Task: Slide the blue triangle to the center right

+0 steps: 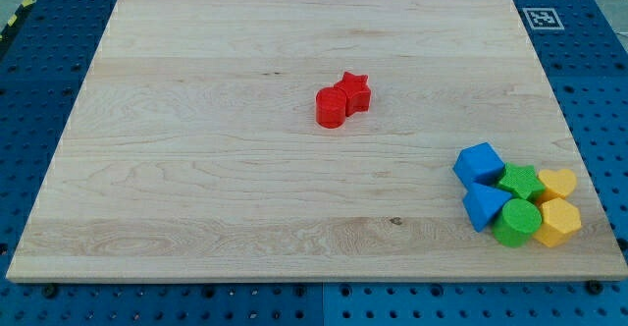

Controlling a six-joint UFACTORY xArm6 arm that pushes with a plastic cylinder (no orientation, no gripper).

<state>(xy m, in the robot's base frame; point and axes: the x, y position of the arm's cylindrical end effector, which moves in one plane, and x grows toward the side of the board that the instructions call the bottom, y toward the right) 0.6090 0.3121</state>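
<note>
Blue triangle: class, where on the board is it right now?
The blue triangle sits at the view's lower right, in a cluster, just below the blue cube and left of the green cylinder.

Bright, even light falls from above on the pale wooden surface (196, 120), with no harsh glare. The blocks cast only short, soft shadows at their bases. Focus is sharp throughout; the surface's edges look straight, converging only in perspective.

tip: not visible | blue triangle (483, 206): partly behind green cylinder (517, 222)
</note>
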